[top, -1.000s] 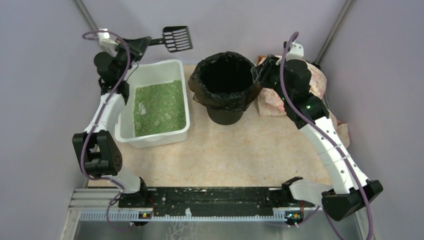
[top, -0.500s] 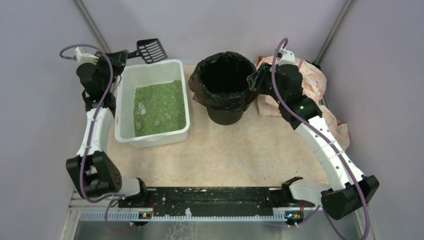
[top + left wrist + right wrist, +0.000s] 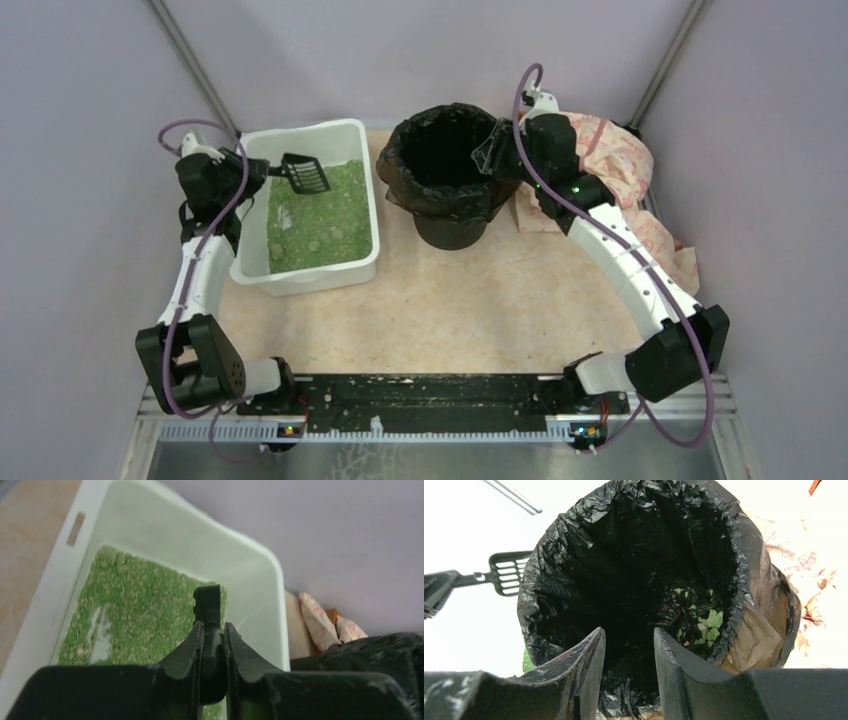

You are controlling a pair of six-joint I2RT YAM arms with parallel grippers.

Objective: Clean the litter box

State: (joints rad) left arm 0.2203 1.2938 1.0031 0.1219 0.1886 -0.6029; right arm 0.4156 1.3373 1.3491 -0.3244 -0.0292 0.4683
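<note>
Two arms were in play, and the trouble spots were plain. At the left of the top view, the left gripper [image 3: 262, 170] was clamped on the thin handle of the black slotted plastic scoop [image 3: 306, 174]. Its head was over the far end of the green granular litter [image 3: 320, 225] inside the white rectangular plastic litter box [image 3: 310, 283]. That box sat at the upper left of the frame, just beside the round bin lined with a black plastic bag [image 3: 450, 228].

With so thin a handle, I judged the scoop could twist in the jaws once it dug in. A tilted, loaded head could then shed granules over the tub wall on the way across.

Right of centre, the right gripper [image 3: 488, 156] sat at the bin's rim, jaws a narrow way apart with nothing clearly between them. Whether it touched the liner I could not tell. A snag there could drag the bag or tip the bin, and it stood where a scoop might come over. The right wrist view showed green clumps [image 3: 704, 622] down in the bag.

Below lay a beige mottled tabletop [image 3: 480, 300], with pale lilac walls [image 3: 420, 50] around and a pink-patterned cloth [image 3: 625, 160] bunched at the upper right
</note>
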